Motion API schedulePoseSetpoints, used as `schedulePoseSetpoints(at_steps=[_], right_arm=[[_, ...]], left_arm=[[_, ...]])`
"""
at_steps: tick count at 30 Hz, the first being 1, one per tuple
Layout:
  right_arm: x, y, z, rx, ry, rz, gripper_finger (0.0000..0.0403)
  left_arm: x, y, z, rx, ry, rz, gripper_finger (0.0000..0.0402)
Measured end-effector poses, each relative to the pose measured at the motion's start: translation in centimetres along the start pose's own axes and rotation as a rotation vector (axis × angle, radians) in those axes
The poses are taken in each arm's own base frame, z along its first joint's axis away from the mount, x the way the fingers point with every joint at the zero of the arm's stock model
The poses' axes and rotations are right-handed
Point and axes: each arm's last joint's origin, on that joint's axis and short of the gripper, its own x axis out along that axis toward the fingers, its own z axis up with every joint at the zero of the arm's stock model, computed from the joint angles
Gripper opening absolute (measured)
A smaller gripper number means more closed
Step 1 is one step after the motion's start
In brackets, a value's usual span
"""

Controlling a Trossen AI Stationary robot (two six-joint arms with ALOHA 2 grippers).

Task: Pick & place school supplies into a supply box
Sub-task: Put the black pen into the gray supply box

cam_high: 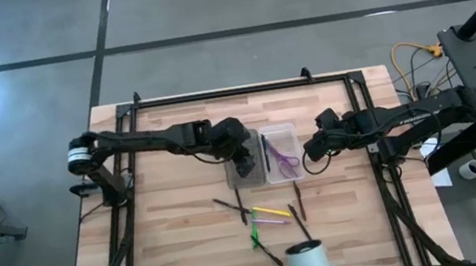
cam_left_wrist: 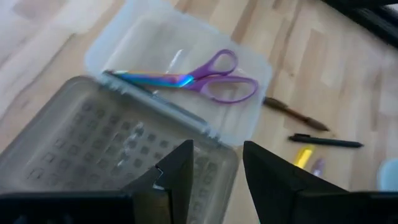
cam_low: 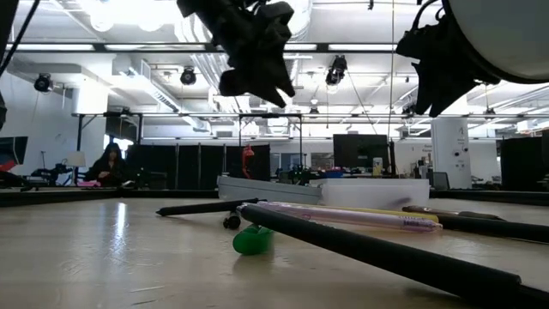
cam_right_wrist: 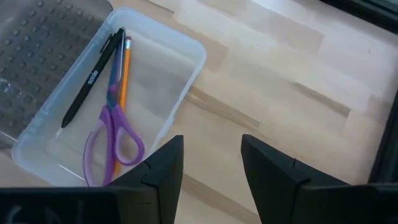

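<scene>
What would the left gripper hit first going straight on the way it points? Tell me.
Probably the grey mesh-textured half of the supply box: the left gripper, fingers open, points down at it in its wrist view. The purple-handled scissors lie beyond, in the clear half. Depth is unclear.

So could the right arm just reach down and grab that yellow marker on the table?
Probably yes. The right gripper hangs open beside the supply box, and the yellow marker lies in the open on the wood, with nothing over it, only pens close by.
</scene>
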Motion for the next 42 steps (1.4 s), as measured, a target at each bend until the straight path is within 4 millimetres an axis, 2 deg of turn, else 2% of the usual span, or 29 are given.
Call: schedulePoseSetpoints(at_steps=[2, 7, 16, 21, 27, 37, 42], right_arm=[[0.0, 0.0, 0.0, 0.018, 0.002, 0.001, 0.0149], [0.0, 0.1, -0.2, 0.037, 0.075, 0.038, 0.0146], [0.8, 0.9, -0.8, -0.038, 0.208, 0.069, 0.0143], [1.4, 1.3, -1.0, -0.047, 0.222, 0.051, 0.0146], [1.9, 1.8, -1.2, -0.065, 0.255, 0.039, 0.0139], [2.5, 2.1, -1.5, -0.078, 0.283, 0.025, 0.0139], [2.5, 2.2, -1.5, -0.080, 0.306, 0.034, 0.0134]], left_arm=[[-0.3, 0.2, -0.4, 0.001, -0.008, 0.017, 0.0124], [-0.1, 1.4, -3.2, 0.059, 0.045, 0.028, 0.0124], [1.2, 3.6, -11.4, 0.475, 0.164, -0.132, 0.0124], [1.9, 3.3, -14.5, 0.677, 0.135, -0.269, 0.0124], [2.8, 1.4, -15.8, 0.766, 0.140, -0.326, 0.0124], [5.6, 0.4, -15.1, 0.780, 0.178, -0.301, 0.0124], [7.0, -0.3, -15.4, 0.801, 0.245, -0.299, 0.0124]])
